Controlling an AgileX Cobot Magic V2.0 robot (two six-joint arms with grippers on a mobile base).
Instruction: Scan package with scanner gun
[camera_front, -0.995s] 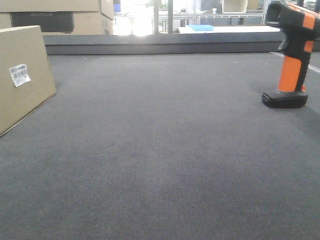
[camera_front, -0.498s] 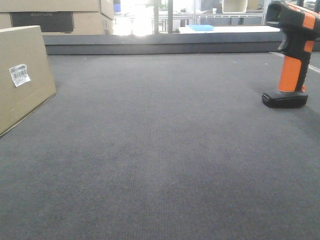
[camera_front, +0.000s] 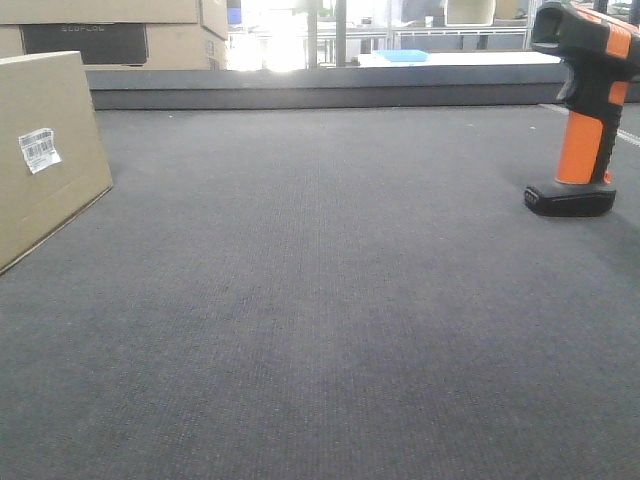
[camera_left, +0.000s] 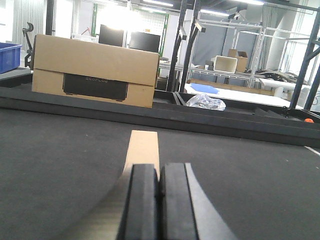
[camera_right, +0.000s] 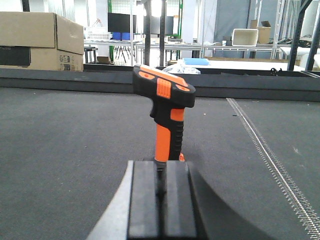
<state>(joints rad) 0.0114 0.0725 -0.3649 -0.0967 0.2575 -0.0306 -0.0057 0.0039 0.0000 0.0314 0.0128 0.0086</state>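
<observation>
The package (camera_front: 45, 155) is a flat rectangular box of plain tan cardboard. In the front-facing view it stands at the left edge of the dark grey mat (camera_front: 320, 300), leaning back slightly, with 1 broad face turned toward the camera. That face carries 1 small white barcode label (camera_front: 38, 149) near its upper left area. The surface is otherwise unprinted. In the left wrist view only a narrow tan edge of the package (camera_left: 143, 147) shows, directly ahead of the left gripper (camera_left: 160, 187).

The scanner gun (camera_front: 583, 110) stands upright on its flat black base at the right side of the mat, well apart from the package. Its handle is bright orange with black grip sections. Its head is black with orange trim panels on top. In the right wrist view the scanner gun (camera_right: 165, 112) is just ahead of the right gripper (camera_right: 161, 192), head pointing to the left of the picture.

Gripper state:
- Left gripper: the 2 black pads are pressed together, nothing between them
- Right gripper: the 2 black pads are pressed together, nothing between them

Beyond the far rail of the mat, 2 larger stacked boxes (camera_front: 120, 35) with a dark printed panel sit at upper left
</observation>
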